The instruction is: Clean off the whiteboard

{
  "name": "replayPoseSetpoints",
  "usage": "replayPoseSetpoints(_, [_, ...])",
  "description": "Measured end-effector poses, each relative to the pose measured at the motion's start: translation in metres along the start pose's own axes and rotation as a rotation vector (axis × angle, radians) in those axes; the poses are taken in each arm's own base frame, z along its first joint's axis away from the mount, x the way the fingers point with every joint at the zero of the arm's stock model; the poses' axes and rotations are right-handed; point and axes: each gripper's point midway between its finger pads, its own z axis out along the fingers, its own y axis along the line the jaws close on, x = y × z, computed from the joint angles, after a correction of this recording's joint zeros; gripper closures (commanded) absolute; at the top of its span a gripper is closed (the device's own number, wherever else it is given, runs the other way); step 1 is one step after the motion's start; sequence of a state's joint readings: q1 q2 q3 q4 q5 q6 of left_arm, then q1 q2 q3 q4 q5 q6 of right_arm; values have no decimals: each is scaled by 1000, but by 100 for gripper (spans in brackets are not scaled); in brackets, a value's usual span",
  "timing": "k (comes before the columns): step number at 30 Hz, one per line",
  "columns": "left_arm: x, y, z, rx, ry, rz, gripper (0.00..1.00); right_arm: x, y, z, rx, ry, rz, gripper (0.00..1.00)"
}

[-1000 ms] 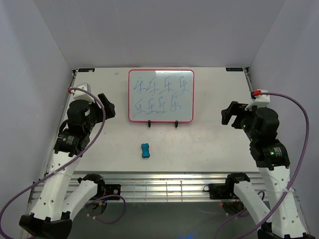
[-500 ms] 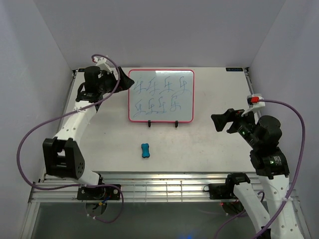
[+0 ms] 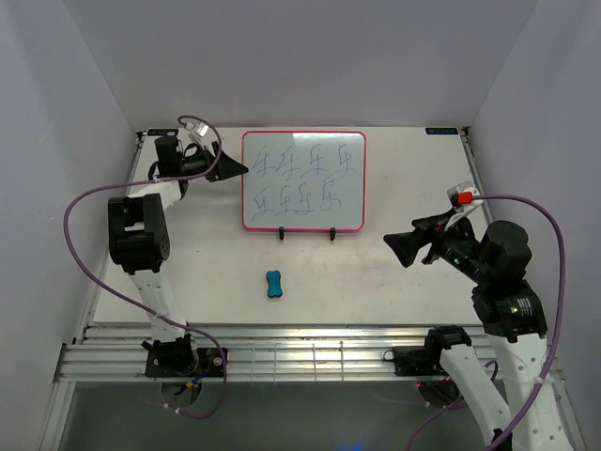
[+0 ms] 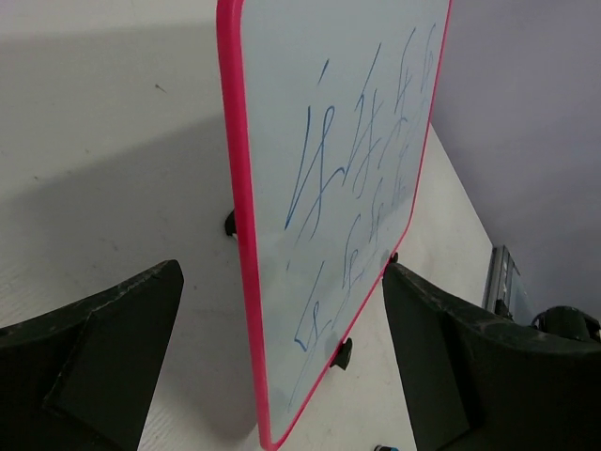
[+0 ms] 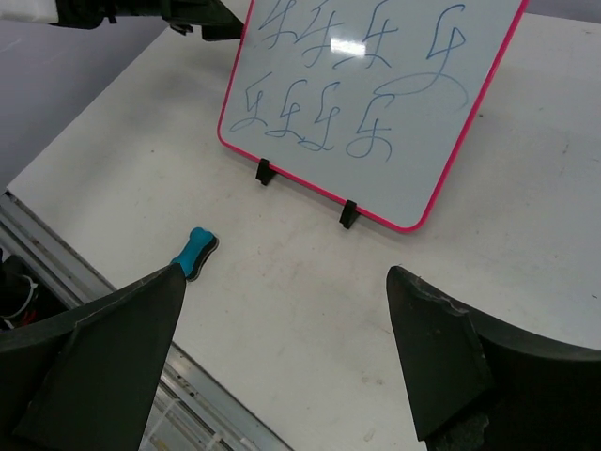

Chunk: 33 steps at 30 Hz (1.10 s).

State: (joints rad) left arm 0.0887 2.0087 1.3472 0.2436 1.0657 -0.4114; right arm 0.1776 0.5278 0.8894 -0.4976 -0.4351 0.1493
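Note:
The whiteboard [image 3: 303,180] leans upright on a black wire stand [image 3: 281,232] at the back middle of the table. Its pink-red frame surrounds two rows of blue-green scribbles [image 5: 324,103]. My left gripper [image 3: 235,166] is open at the board's left edge. In the left wrist view that edge [image 4: 242,235] stands between the two fingers without touching either. My right gripper [image 3: 398,246] hovers open and empty to the right, in front of the board, and it points left. A small blue bone-shaped eraser [image 3: 273,284] lies on the table in front of the board [image 5: 376,94]; the right wrist view shows the eraser [image 5: 194,252] beside its left finger.
White walls close the table in on the left, back and right. An aluminium rail [image 3: 300,343] runs along the near edge. Purple cables loop from both arms. The table [image 3: 376,282] is bare between the eraser and the right gripper.
The left arm has swung from the near left up to the board's left edge. The right gripper has moved left towards the table's middle.

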Motion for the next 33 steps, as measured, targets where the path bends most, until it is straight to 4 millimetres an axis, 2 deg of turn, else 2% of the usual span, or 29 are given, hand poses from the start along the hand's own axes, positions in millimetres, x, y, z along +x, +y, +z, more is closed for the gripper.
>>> replayPoseSetpoints(6, [37, 11, 15, 89, 83, -62, 5, 9, 13, 15, -117, 68, 63, 2])
replayPoseSetpoints(9, [47, 10, 19, 127, 107, -73, 12, 14, 13, 21, -135, 99, 97, 2])
replayPoseSetpoints(10, [48, 9, 20, 139, 113, -73, 21, 15, 13, 21, -136, 102, 101, 2])
replayPoseSetpoints(12, [49, 9, 24, 167, 122, -71, 28, 15, 14, 21, -137, 99, 100, 2])
replayPoseSetpoints(13, [50, 9, 26, 179, 128, -71, 37, 14, 14, 21, -138, 98, 99, 2])
replayPoseSetpoints(17, [54, 4, 33, 210, 147, -73, 62, 13, 15, 19, -140, 89, 92, 2])
replayPoseSetpoints(21, [53, 0, 37, 223, 147, -55, 68, 13, 15, 20, -142, 91, 93, 1])
replayPoseSetpoints(26, [53, -9, 34, 268, 164, -68, 87, 13, 17, 19, -157, 93, 93, 1])
replayPoseSetpoints(28, [52, -10, 34, 275, 165, -69, 99, 14, 17, 19, -158, 94, 93, 1])
replayPoseSetpoints(33, [51, -12, 33, 283, 164, -63, 100, 17, 16, 21, -159, 100, 96, 0])
